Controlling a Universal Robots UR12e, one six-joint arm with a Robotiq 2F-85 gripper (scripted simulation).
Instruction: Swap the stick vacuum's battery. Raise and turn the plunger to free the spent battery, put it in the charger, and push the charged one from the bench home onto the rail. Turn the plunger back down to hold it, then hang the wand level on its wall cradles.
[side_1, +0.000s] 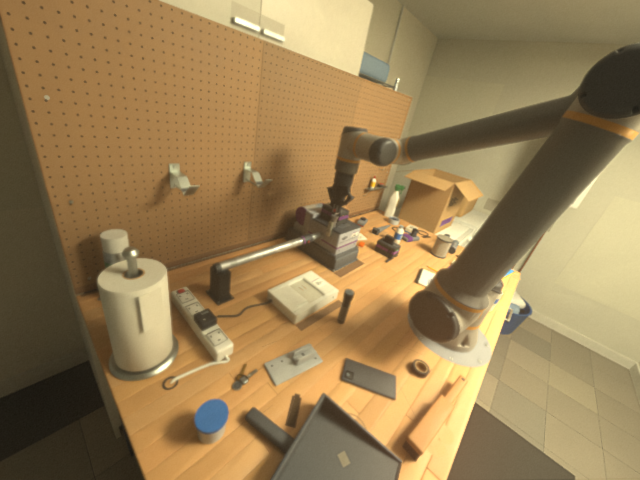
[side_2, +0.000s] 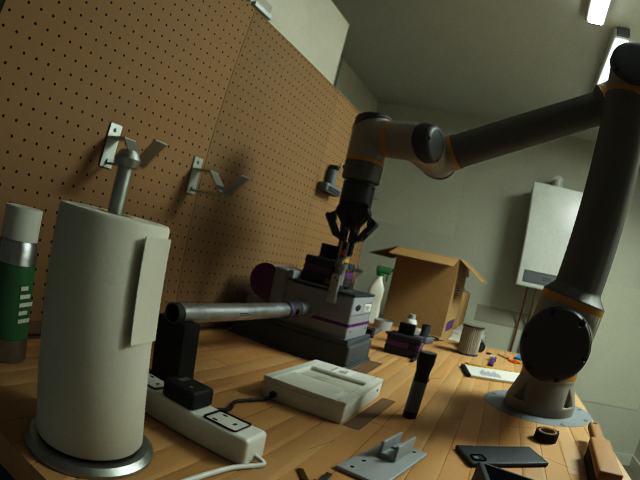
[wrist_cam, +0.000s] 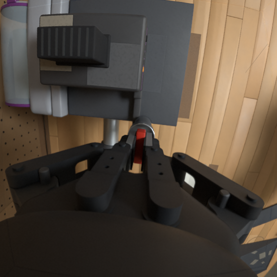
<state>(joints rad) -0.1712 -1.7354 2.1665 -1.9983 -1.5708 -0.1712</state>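
Note:
The plunger (wrist_cam: 139, 144), a metal pin with a red tab, stands at the near edge of the stick vacuum's body (side_1: 331, 237), beside the dark battery (wrist_cam: 98, 56) seated on top. The vacuum's metal wand (side_1: 263, 251) runs left from the body to a dark stand (side_1: 221, 285). The white charger (side_1: 302, 295) lies flat on the bench in front. A second battery (side_1: 389, 245) with a purple band sits to the right. Two wall cradles (side_1: 181, 180) (side_1: 253, 175) hang on the pegboard. My gripper (wrist_cam: 138, 152) is above the vacuum body, closed on the plunger's red tab.
Behind the bench a brown pegboard (side_1: 207, 129) covers the wall. A paper towel roll (side_1: 137, 315) and power strip (side_1: 202, 323) stand at the left. A black torch (side_1: 345, 306) stands near the charger, and a cardboard box (side_1: 437, 199) sits at the far right.

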